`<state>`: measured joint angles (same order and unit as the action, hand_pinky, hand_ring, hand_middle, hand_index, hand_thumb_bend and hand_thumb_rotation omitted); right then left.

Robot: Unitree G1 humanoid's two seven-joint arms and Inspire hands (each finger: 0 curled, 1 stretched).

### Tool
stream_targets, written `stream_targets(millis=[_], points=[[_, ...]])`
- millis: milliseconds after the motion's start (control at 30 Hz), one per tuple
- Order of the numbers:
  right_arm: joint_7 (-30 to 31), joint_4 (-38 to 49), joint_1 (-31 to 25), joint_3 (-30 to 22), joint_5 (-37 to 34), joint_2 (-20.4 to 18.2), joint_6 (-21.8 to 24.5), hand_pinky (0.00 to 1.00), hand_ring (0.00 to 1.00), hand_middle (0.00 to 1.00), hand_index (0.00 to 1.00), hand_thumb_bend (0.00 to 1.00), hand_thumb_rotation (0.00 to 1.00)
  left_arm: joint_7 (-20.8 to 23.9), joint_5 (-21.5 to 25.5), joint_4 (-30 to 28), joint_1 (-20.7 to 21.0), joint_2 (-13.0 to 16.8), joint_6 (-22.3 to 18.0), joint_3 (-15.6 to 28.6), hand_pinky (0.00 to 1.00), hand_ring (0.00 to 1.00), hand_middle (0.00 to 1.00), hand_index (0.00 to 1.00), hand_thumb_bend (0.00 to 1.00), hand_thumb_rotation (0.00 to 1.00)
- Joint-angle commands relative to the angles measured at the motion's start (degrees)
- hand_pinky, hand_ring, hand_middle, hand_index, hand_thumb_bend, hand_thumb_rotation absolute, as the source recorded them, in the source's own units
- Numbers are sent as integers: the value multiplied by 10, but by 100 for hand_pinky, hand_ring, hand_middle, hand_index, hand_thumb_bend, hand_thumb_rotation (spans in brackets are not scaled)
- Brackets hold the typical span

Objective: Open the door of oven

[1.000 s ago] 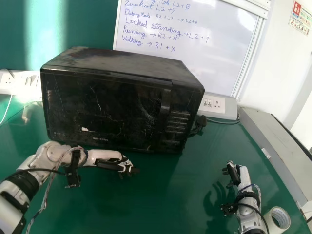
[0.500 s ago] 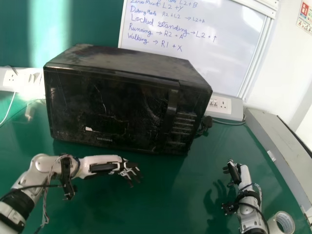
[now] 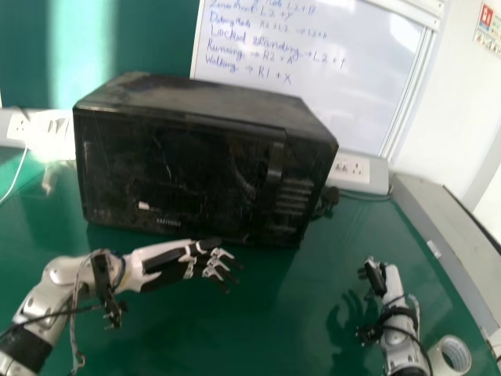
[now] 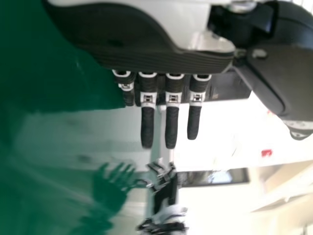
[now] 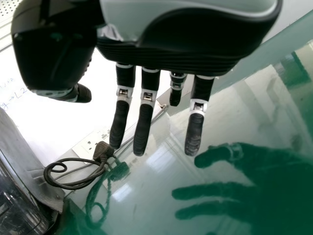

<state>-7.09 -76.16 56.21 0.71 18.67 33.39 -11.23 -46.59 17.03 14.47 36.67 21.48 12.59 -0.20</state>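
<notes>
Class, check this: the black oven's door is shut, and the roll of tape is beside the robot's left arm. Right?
Wrong arm: the head view shows the roll of tape beside the right arm. The black oven's door is shut.

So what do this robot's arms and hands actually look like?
The left arm and right arm are white and silvery with black parts and thin cables. The left hand and right hand have pale-and-black shells, ribbed near slim black fingers with white bands.
</notes>
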Motion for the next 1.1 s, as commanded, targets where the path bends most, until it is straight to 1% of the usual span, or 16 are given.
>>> stream_targets(millis=[0, 33, 100, 167, 233, 333, 467, 500, 567, 633, 700, 867, 967, 1067], points=[[-4, -1, 3, 3, 1, 6, -1, 38, 41, 51, 49, 52, 15, 16, 44, -49, -21, -13, 60, 22, 54, 70, 75, 78, 74, 42], [-7, -2, 3, 4, 2, 6, 0, 39, 42, 51, 49, 52, 15, 25, 61, -68, -25, -17, 84, 31, 54, 69, 76, 78, 74, 42], [-10, -2, 3, 5, 3, 5, 0, 40, 43, 51, 49, 52, 15, 42, 92, -102, -33, -24, 126, 44, 51, 66, 74, 78, 74, 41], [-12, -2, 2, 5, 2, 5, 0, 40, 44, 52, 49, 52, 15, 50, 113, -127, -39, -27, 146, 51, 48, 64, 74, 78, 73, 41], [-14, -2, 3, 5, 2, 5, 0, 39, 43, 51, 49, 52, 15, 48, 121, -138, -42, -28, 143, 52, 48, 66, 76, 79, 71, 45], [-18, -2, 3, 9, 5, 4, -2, 38, 41, 51, 49, 52, 14, 73, 129, -156, -49, -38, 148, 58, 49, 68, 77, 78, 77, 48], [-23, -2, 3, 16, 9, 4, -1, 37, 40, 50, 49, 52, 15, 106, 149, -167, -52, -52, 167, 70, 47, 70, 78, 78, 74, 48], [-24, -2, 3, 17, 9, 4, -1, 36, 40, 50, 49, 52, 15, 110, 152, -167, -52, -55, 167, 72, 47, 71, 78, 78, 73, 50], [-24, -3, 4, 18, 9, 3, 0, 36, 40, 50, 49, 52, 15, 116, 160, -169, -51, -60, 168, 76, 48, 72, 79, 79, 71, 54], [-24, -3, 4, 19, 11, 3, -1, 36, 40, 51, 49, 52, 15, 120, 164, -171, -51, -62, 167, 77, 49, 72, 81, 80, 71, 59], [-25, -3, 4, 20, 11, 3, -3, 36, 40, 51, 49, 52, 15, 127, 167, -176, -49, -65, 167, 78, 51, 74, 83, 81, 71, 66], [-24, -3, 3, 11, 3, -1, -4, 37, 42, 52, 49, 52, 14, 138, 176, -182, -47, -74, 170, 80, 56, 79, 88, 87, 72, 76], [-21, -3, 3, 11, 2, 0, -4, 39, 45, 53, 49, 52, 14, 143, 179, -179, -46, -81, 169, 78, 56, 81, 92, 90, 74, 79], [-18, -2, 2, 5, -5, -1, -8, 41, 46, 53, 49, 52, 14, 139, 180, -168, -41, -85, 165, 76, 59, 87, 97, 93, 78, 81]])
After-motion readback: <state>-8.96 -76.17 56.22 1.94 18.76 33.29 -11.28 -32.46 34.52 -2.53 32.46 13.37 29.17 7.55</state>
